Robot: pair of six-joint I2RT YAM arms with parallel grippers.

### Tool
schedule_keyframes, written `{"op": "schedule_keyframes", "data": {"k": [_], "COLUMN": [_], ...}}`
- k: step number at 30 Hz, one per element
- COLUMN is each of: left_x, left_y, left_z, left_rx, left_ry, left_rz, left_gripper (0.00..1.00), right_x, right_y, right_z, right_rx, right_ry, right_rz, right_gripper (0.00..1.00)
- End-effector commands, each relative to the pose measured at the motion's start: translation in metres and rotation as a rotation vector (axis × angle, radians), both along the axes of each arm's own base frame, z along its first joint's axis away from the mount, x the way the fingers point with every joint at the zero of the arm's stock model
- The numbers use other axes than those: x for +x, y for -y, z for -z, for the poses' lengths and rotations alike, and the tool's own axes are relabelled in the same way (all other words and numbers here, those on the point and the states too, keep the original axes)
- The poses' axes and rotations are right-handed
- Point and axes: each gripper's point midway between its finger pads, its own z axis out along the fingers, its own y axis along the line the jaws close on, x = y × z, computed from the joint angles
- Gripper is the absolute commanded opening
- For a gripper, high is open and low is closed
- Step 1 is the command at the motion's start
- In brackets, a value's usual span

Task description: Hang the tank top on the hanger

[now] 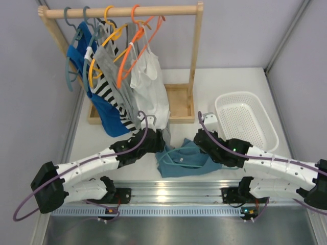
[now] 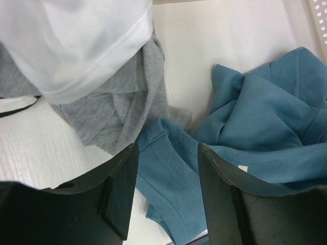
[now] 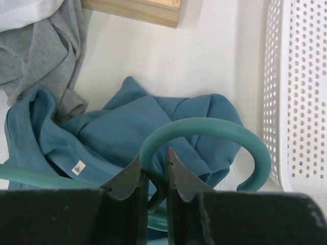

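- Top view: the tank top (image 1: 185,159) lies crumpled on the tabletop (image 1: 230,81) between the two arms, just in front of the wooden clothes rack (image 1: 120,11). The left gripper (image 1: 156,145) is at its left edge and the right gripper (image 1: 203,139) at its right edge. A white basket (image 1: 248,122) stands near, beyond the right arm.
- Left wrist view: the left gripper (image 2: 167,153) has its jaws part open and holds nothing. A ribbed band of the tank top (image 2: 171,176) runs between them. A grey garment (image 2: 117,112) and a white top (image 2: 76,46) droop just beside, and the grey cloth touches the teal at the upper left. The step in hand looks like taking that band. To do it well, go down until both fingers bracket the ribbing, then pinch one teal layer only and stay off the grey cloth.
- Right wrist view: the right gripper (image 3: 156,163) is narrow, clamped on the hanger (image 3: 204,127) at the foot of its hook, which arcs above the fingers. One hanger arm runs off to the lower left across the tank top (image 3: 127,127); whether it is inside the garment I cannot tell. Hold the hanger level and firm, so that a band lifted gently by the left gripper opens a gap for that arm. A high pull would likely drag the whole top along.
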Motion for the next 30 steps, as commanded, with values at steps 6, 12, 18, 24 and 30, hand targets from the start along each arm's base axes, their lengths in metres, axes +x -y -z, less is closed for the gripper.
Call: {"op": "schedule_keyframes", "data": {"k": [6, 12, 18, 24, 30], "left_x": [0.002, -0.008, -0.012, -0.01, -0.008], "left_y": [0.022, 0.021, 0.025, 0.035, 0.035], "left_z": [0.005, 0.024, 0.036, 0.038, 0.045], "left_rx": [0.043, 0.095, 0.108, 0.091, 0.098], "left_ry": [-0.098, -0.19, -0.247, -0.256, -0.267], "left_rz": [0.088, 0.094, 0.106, 0.119, 0.097], "left_gripper": [0.55, 0.53, 0.53, 0.54, 0.53], "right_x": [0.004, 0.005, 0.004, 0.004, 0.003], "right_y": [-0.006, -0.006, -0.006, -0.007, -0.007], "right_z": [-0.021, -0.022, -0.02, -0.019, -0.019], "right_rx": [0.018, 0.019, 0.023, 0.026, 0.031], "right_ry": [0.045, 0.053, 0.053, 0.054, 0.054], "right_rz": [0.002, 0.003, 0.006, 0.002, 0.0], "right_gripper": [0.0, 0.0, 0.0, 0.0, 0.0]}}
